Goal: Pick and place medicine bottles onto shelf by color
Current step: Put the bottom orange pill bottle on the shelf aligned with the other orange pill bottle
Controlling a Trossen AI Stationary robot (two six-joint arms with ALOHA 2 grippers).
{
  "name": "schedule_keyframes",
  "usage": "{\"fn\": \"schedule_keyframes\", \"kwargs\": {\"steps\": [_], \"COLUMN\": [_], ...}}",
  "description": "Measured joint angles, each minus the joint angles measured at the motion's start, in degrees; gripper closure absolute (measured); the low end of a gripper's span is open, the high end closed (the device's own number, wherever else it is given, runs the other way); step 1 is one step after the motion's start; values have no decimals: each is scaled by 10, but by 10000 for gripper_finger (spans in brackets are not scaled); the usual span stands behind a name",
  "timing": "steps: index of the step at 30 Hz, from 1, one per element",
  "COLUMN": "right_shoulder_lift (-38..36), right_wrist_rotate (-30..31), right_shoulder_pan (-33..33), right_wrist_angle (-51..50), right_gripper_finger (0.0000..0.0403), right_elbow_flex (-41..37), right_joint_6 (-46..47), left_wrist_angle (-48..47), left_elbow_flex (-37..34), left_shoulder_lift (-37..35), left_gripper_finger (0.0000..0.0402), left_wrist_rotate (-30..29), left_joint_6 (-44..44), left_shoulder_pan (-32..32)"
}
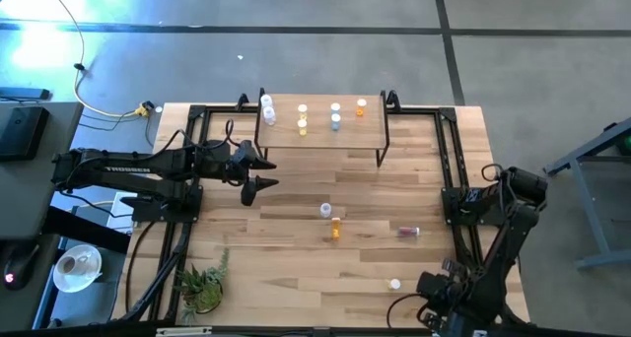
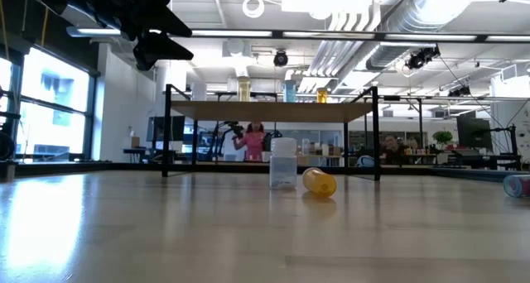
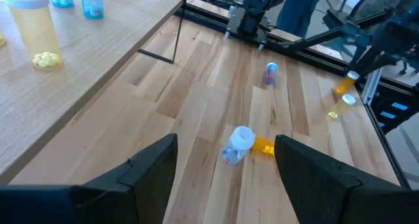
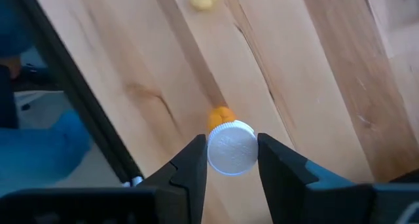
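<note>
An amber bottle [image 4: 222,116] with a white cap stands clamped between the right gripper's [image 4: 231,160] fingers, table below.

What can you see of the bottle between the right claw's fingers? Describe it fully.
The orange bottle has a round white ribbed cap facing the wrist camera, with only a sliver of amber body showing behind it. The right claw grips the cap, one dark finger on each side. Pale wooden tabletop lies behind it. Whether it rests on the wood or is lifted cannot be told.
</note>
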Motion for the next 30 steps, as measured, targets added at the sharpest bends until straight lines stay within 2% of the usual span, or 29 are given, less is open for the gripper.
{"fn": "schedule_keyframes", "kwargs": {"steps": [5,10,23,30], "right_shoulder_lift": [0,0,0,0], "right_wrist_rotate": [32,34,37,60], "right_shoulder_pan": [-3,-19,-110,-156], "right_wrist_angle": [-14,-41,-61,-90], "right_gripper_finger": [295,295,295,295], "right_elbow_flex": [27,48,84,119], "right_joint_6": [0,-8,-153,-223], "left_wrist_angle": [0,0,0,0], "left_elbow_flex": [0,0,0,0], "left_shoulder_lift": [0,0,0,0], "left_gripper_finger": [158,158,158,158], "left_wrist_rotate": [0,0,0,2], "left_joint_6": [0,0,0,0], "left_shoulder_pan": [0,0,0,0]}}
